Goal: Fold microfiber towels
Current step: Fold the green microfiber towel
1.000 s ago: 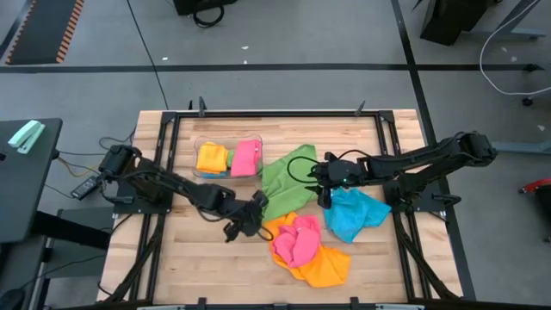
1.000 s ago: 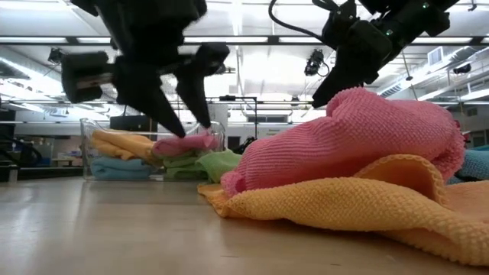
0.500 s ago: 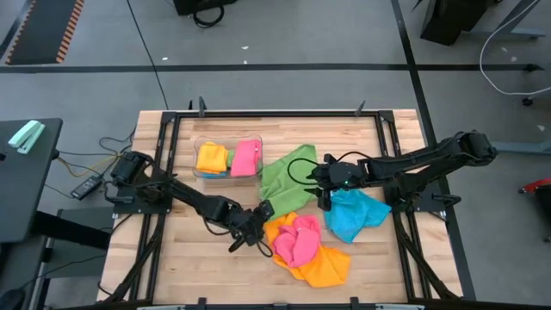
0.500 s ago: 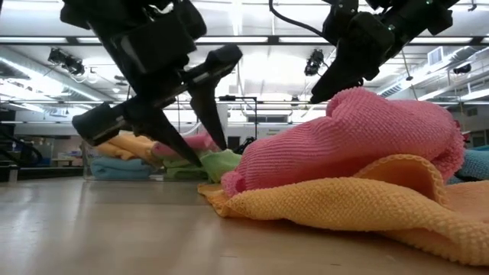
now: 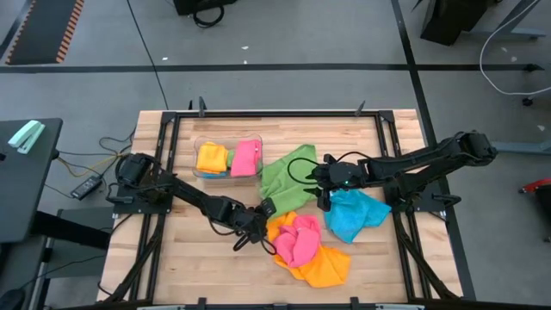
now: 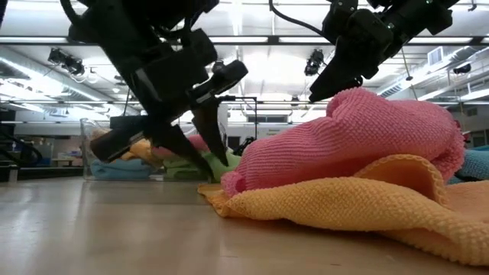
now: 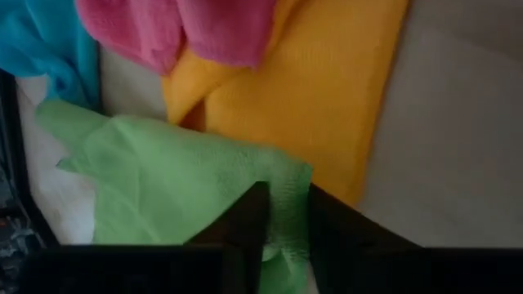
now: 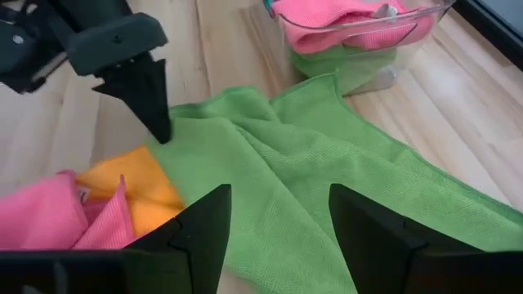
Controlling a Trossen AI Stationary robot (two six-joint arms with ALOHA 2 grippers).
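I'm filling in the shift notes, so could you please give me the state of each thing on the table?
Green towel: spread flat, one corner pinched.
Left gripper: fingers closing on the green towel's corner.
Right gripper: open, over the green towel, holding nothing.
Pink towel: crumpled on the orange one.
Orange towel: rumpled, unfolded.
Blue towel: rumpled, unfolded.
Clear bin: holds folded towels.

Left tool [image 5: 261, 219] low, fingers pinched; right tool [image 5: 325, 182] hovering, fingers apart.
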